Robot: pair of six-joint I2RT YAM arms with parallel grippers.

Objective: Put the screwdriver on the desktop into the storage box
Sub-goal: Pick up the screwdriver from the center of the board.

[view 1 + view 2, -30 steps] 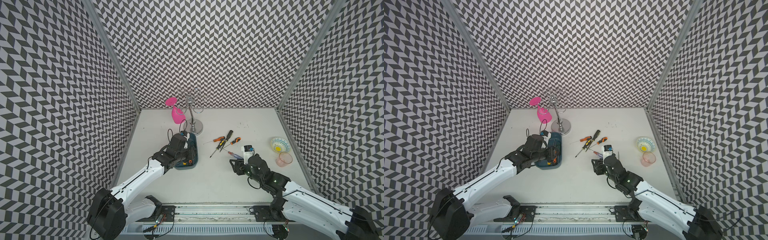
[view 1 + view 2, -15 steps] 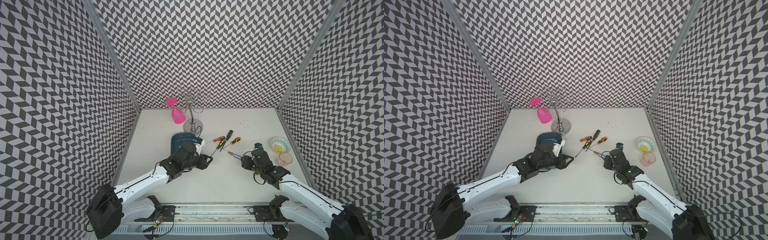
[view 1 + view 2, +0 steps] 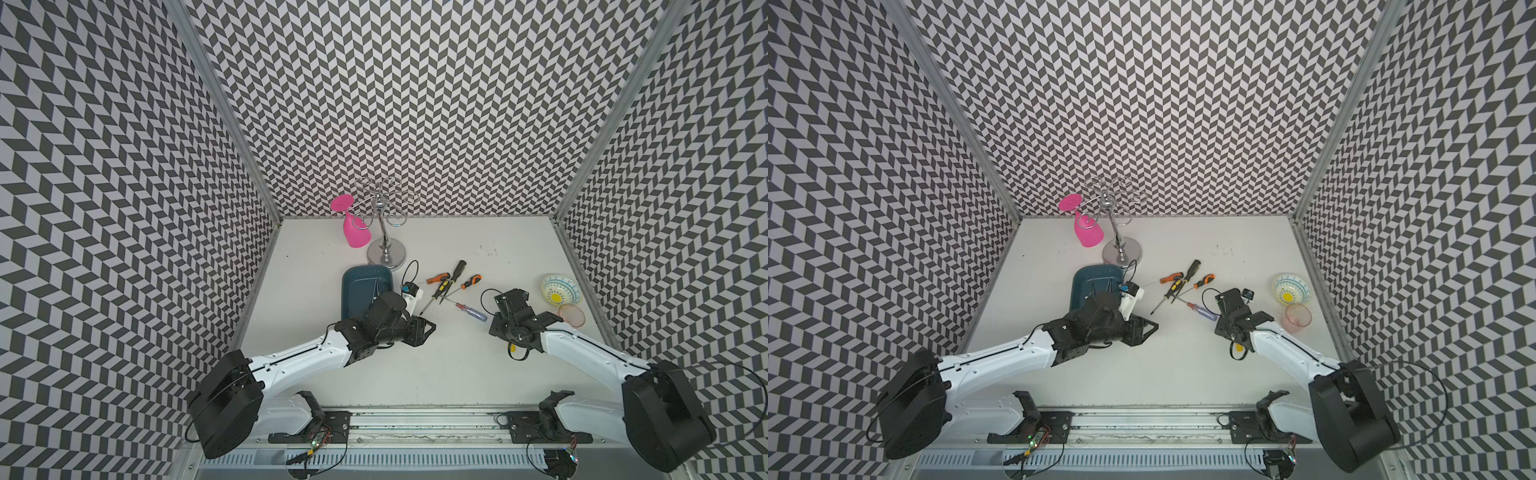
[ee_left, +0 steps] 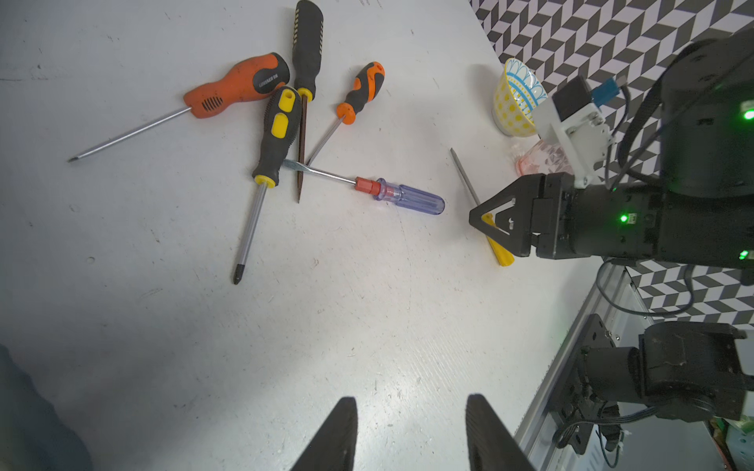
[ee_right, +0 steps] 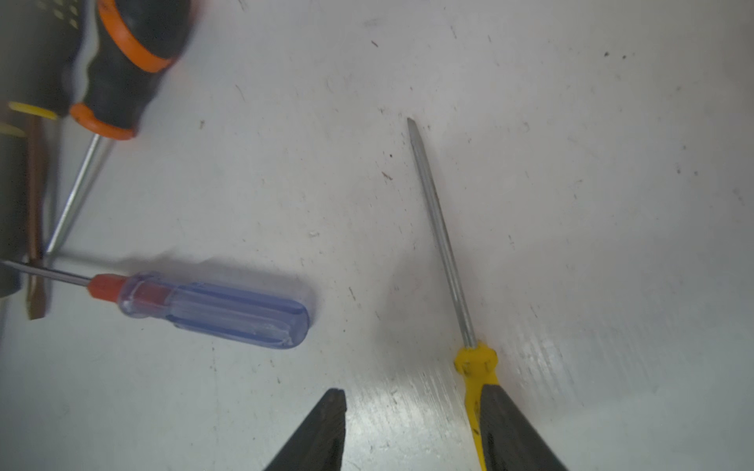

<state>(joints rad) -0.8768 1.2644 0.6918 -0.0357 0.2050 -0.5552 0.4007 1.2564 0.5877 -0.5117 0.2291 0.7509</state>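
Two end effectors are seen with their jaws apart, and nothing is clamped in either. The right end effector (image 5: 412, 391) is set low over the tabletop (image 5: 612, 204). The yellow screwdriver (image 5: 473, 361) lies flat there, its handle running along the inner edge of one finger (image 5: 518, 432) and its shaft pointing away from the wrist. Near it lies the blue-handled screwdriver (image 5: 228, 312), whose blade crosses a cluster of four further screwdrivers (image 4: 277, 134) on the tabletop. The left end effector (image 4: 410, 401) is positioned over bare tabletop, near that cluster and pointed toward the right arm. The storage box (image 3: 351, 286) stands behind the left wrist, partly covered by it, just in front of the chrome stand (image 3: 385, 253), from which a pink goblet (image 3: 355, 232) hangs. A patterned bowl (image 3: 561, 289) and a pink cup (image 3: 571, 314) stand beside the right arm.
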